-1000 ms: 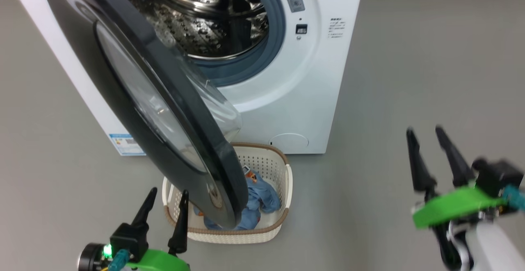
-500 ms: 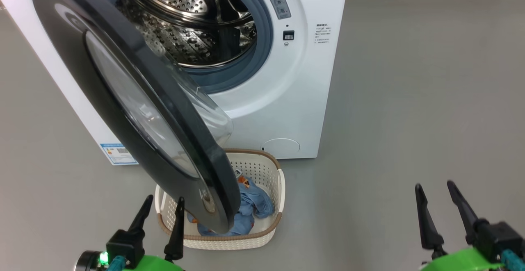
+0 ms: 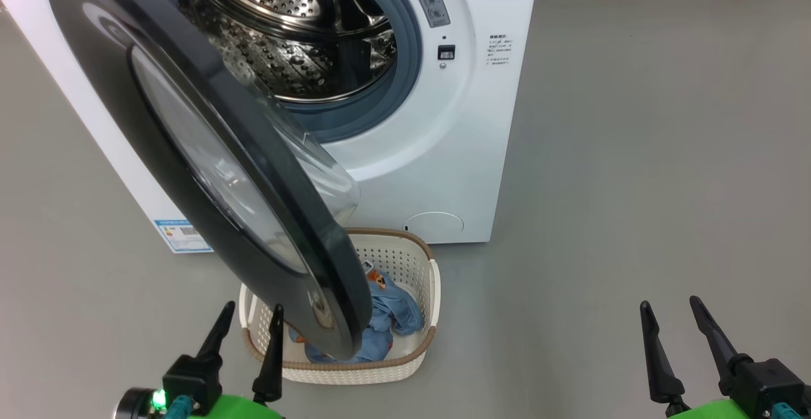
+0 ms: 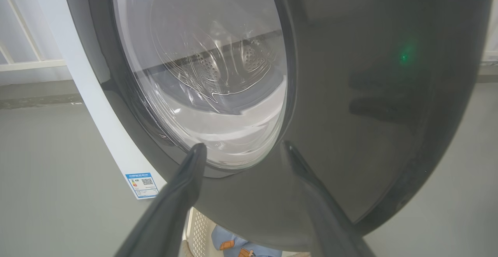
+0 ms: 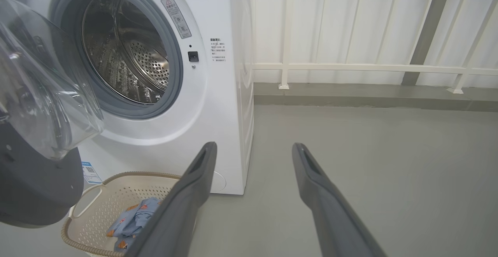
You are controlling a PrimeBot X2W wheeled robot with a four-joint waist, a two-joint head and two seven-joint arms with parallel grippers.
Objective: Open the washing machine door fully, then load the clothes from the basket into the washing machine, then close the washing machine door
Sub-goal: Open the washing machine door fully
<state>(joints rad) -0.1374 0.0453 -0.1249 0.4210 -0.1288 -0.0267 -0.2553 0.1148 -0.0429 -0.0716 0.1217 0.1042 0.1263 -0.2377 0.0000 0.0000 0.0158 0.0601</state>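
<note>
The white washing machine [image 3: 481, 121] stands with its steel drum [image 3: 298, 32] exposed. Its round black washing machine door [image 3: 209, 153] hangs partly open, swung out over the basket [image 3: 405, 244]. The cream basket sits on the floor before the machine, and the door's lower edge hides part of it. Light blue clothes [image 3: 386, 317] with orange patches lie inside. My left gripper [image 3: 253, 307] is open at the basket's near left corner, just in front of the door's outer face [image 4: 350, 113]. My right gripper [image 3: 670, 302] is open and empty, far right over bare floor.
Grey floor [image 3: 633, 153] stretches to the right of the machine. In the right wrist view, a white railing [image 5: 350, 67] and a low kerb [image 5: 369, 95] run behind the machine. A blue label sticker [image 3: 180, 235] sits low on the machine's left front.
The camera has shifted slightly. My right gripper has dropped back toward the bottom of the head view, still open. The left gripper, door, basket and clothes have kept their places.
</note>
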